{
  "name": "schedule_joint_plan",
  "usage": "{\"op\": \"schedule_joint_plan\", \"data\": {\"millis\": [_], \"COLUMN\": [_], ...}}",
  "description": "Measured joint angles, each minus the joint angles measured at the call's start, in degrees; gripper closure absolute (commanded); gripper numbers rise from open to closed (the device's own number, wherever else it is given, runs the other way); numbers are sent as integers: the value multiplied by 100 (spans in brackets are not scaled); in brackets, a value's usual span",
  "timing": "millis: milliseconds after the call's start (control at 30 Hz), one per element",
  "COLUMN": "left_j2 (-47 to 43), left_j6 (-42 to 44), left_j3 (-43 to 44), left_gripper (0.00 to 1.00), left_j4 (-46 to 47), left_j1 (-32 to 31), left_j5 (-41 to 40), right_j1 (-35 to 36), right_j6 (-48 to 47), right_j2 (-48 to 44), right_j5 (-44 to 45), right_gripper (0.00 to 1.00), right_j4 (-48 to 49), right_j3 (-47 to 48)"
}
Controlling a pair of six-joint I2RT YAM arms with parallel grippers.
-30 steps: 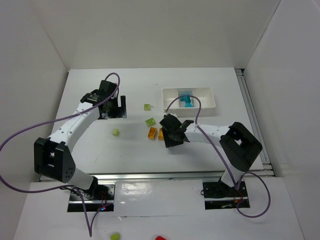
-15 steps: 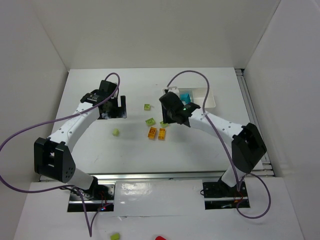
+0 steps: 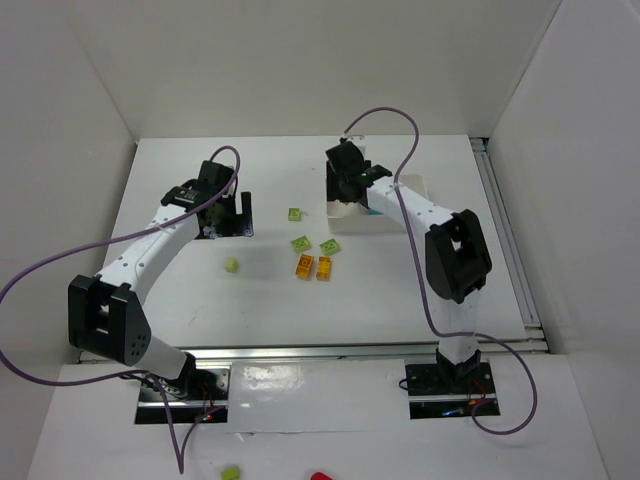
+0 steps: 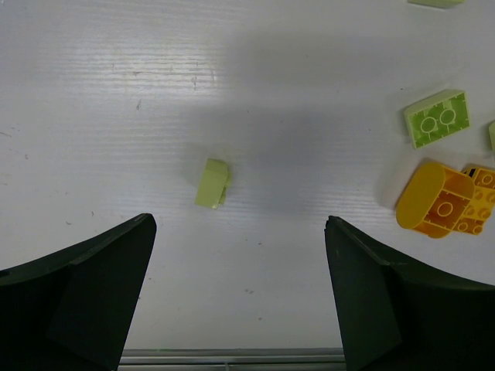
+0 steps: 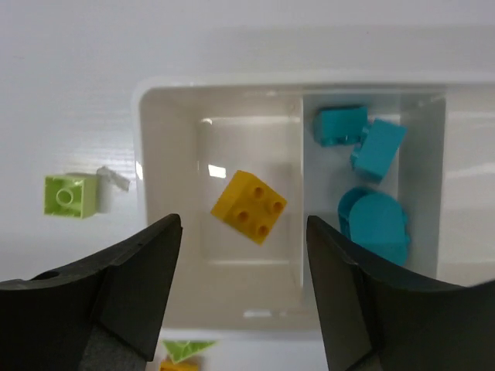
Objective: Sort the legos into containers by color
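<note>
Looks like the drop-off step to me: right tool point(image 5: 244, 232) hangs jaws apart over the end compartment of the tray point(image 5: 232, 81) where one orange lego point(image 5: 248, 205) lies loose, blue legos point(image 5: 373, 224) next door, so next it'd need to reach for the two orange ones point(image 3: 305, 265) on the surface point(image 3: 400, 290).

No readable text, labels or numbers

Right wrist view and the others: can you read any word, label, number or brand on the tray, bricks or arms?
None can be read in any view.
The white tray is blank.
The orange brick in it and the cyan bricks show plain studs; any lettering on them is too small to read.
</note>
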Motion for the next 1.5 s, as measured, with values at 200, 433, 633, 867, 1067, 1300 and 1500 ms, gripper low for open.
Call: {"op": "schedule_joint_plan", "data": {"millis": [200, 433, 633, 867, 1067, 1300, 1500], "left_j2": [0, 13, 81, 81, 81, 79, 79], "left_j6": [13, 17, 13, 13, 13, 13, 13], "left_j3": [0, 15, 79, 92, 92, 90, 90], "left_gripper": [0, 0, 0, 0, 0, 0, 0], "left_j4": [-22, -48, -63, -81, -81, -81, -81], "left_j1": [0, 0, -4, -44, -44, -44, -44], "left_j5": [-52, -133, -144, -144, -146, -146, -146], "right_j1": [-72, 581, 1685, 2024, 2015, 2046, 2092], "right_j6": [-85, 74, 376, 704, 741, 730, 730], "right_j2": [201, -1353, -1812, -1097, -514, -332, -68], "right_j5": [57, -199, -654, -920, -1014, -1126, -1139], "right_gripper": [30, 14, 12, 16, 23, 26, 27], "right_j4": [-35, 22, 24, 72, 140, 334, 348], "right_j3": [339, -1403, -2124, -2140, -1954, -1690, -1523]}}
